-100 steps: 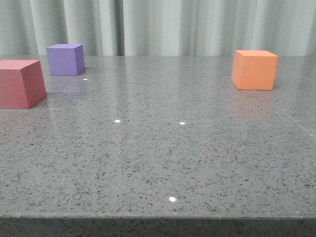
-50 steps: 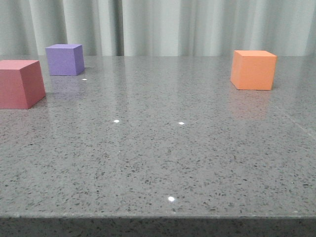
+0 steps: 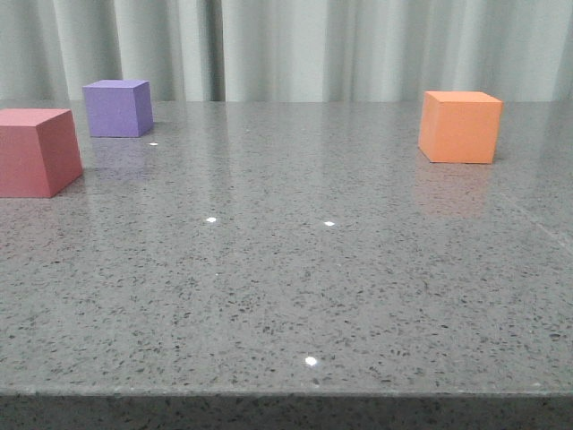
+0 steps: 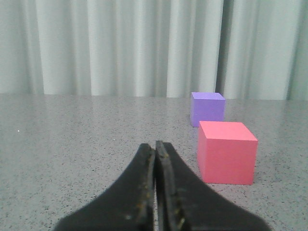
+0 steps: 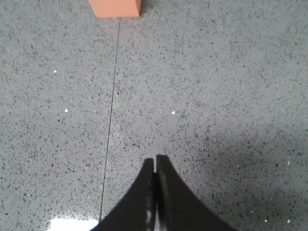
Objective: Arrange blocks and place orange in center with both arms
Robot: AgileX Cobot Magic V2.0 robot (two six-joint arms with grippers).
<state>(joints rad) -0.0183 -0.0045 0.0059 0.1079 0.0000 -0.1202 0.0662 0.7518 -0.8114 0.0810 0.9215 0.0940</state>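
Cubes sitting apart on the speckled grey table (image 3: 286, 287), none being touched by either arm. Sitting far to the right side in the front view: the orange cube (image 3: 460, 126), upright and flat on the stone, throwing a faint reflection onto the surface in front of it. Resting at the left edge of that view: the pink-red cube (image 3: 38, 151), partly cut off by the frame. Standing behind it, further back and slightly to its right: the purple cube (image 3: 117, 107), near the pale pleated curtain (image 3: 295, 49), close to the pink-red one but not touching it. Leaving a wide stretch of table between the left pair and the orange cube.

Hovering low over the table in its wrist view: the left gripper (image 4: 155, 159), fingers pressed together with only a hairline slit between them, gripping nothing. Lying ahead of it: the pink-red cube (image 4: 226, 151), with the purple cube (image 4: 207, 109) behind.

Pointing down at bare stone in its own view: the right gripper (image 5: 155, 166), likewise closed tight and carrying nothing, next to a thin seam line (image 5: 111, 115) running across the slab. Showing only as a cropped strip at the frame edge, well apart from the fingers: the orange cube (image 5: 115, 7)
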